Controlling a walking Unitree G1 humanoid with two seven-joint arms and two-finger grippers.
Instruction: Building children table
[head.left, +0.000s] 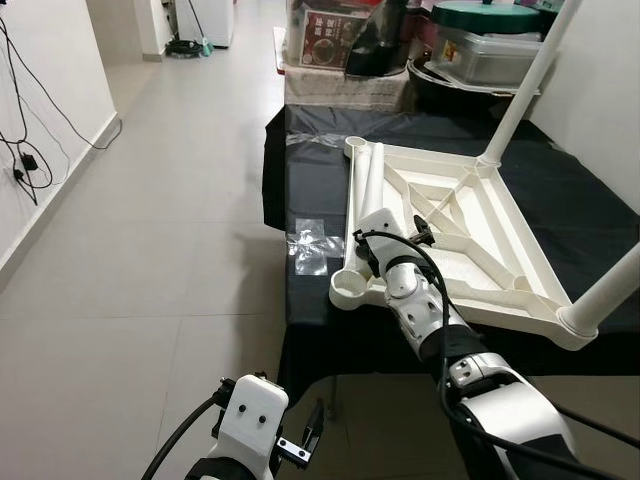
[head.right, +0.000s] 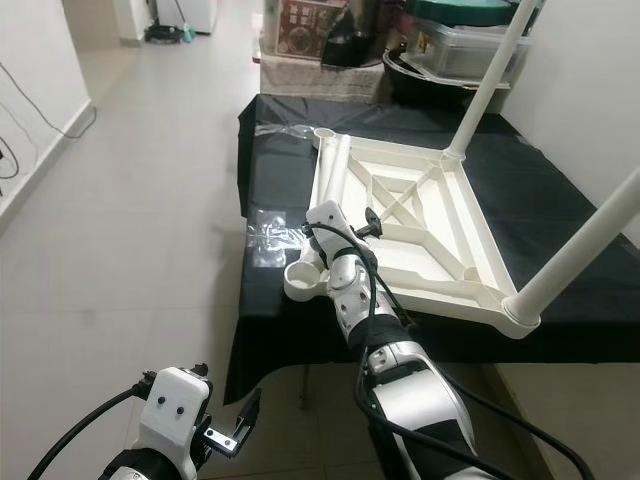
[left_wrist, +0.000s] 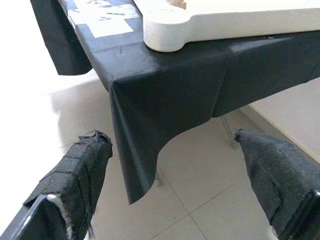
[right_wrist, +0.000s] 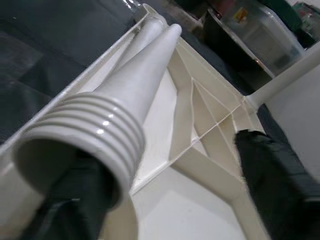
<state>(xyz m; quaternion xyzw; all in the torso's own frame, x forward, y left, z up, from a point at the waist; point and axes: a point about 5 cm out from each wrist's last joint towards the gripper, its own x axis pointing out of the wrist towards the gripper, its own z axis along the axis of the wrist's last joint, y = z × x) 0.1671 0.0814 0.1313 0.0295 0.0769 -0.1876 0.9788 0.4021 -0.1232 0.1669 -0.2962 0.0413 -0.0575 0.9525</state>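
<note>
**Tabletop half-legged: two legs standing, two sockets waiting**

Tabletop of cream plastic, ribbed on its underside (head.left: 455, 245), is lying upside down on the black-draped bench (head.left: 580, 200). Two white tubular legs are already standing in their corner sockets: one at the twelve o'clock corner (head.left: 525, 85), another at the four o'clock corner (head.left: 610, 290). The round socket at eight o'clock (head.left: 350, 288) and the one at eleven o'clock (head.left: 355, 144) are both sitting empty.

Two more loose white legs (head.left: 368, 185) are lying side by side along the tabletop's nine o'clock edge. The right gripper (head.left: 395, 240) is reaching over that edge, and its wrist view is showing the ribbed end of a loose leg (right_wrist: 95, 135) with one black finger inside its hollow; the jaws are standing apart, not yet clamped.

The left gripper (head.left: 300, 445) is hanging beside the bench, just above the height of its top, jaws apart and empty.

By my judgement the build is about halfway: grasping, lifting and seating the remaining two legs are all still ahead, then turning the table upright.
</note>
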